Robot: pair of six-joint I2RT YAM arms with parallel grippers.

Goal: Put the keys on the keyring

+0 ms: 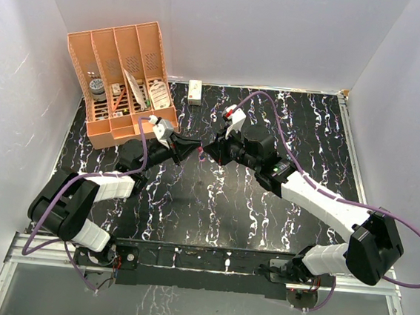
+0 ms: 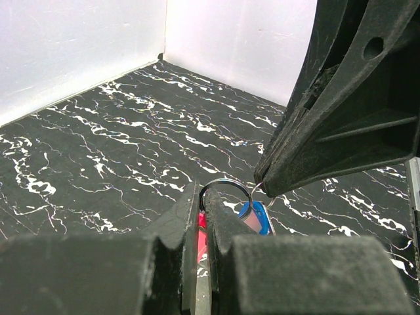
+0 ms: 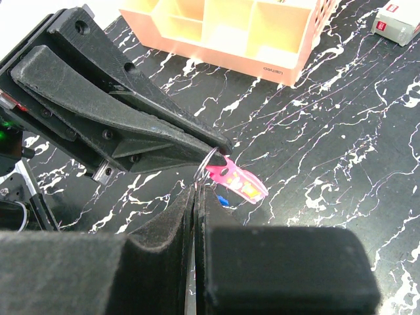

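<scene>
My two grippers meet above the middle of the black marbled table. My left gripper [image 1: 189,150] [image 2: 202,197] is shut on the red-pink keyring [image 2: 201,226], which has a thin metal ring [image 2: 226,184] sticking out past its fingertips. In the right wrist view the keyring [image 3: 237,181] hangs pink from that ring [image 3: 209,165] under the left fingers [image 3: 131,128]. My right gripper [image 1: 207,151] [image 3: 199,191] is shut, its tip touching the ring. The blue-headed key [image 2: 257,216] [image 3: 223,199] hangs at that tip by a thin wire loop. The pale silvery key is hidden.
An orange desk organizer [image 1: 120,82] [image 3: 262,33] with several compartments stands at the back left. A small white box [image 1: 195,91] [image 3: 397,23] stands by the back wall. White walls close in the table on three sides.
</scene>
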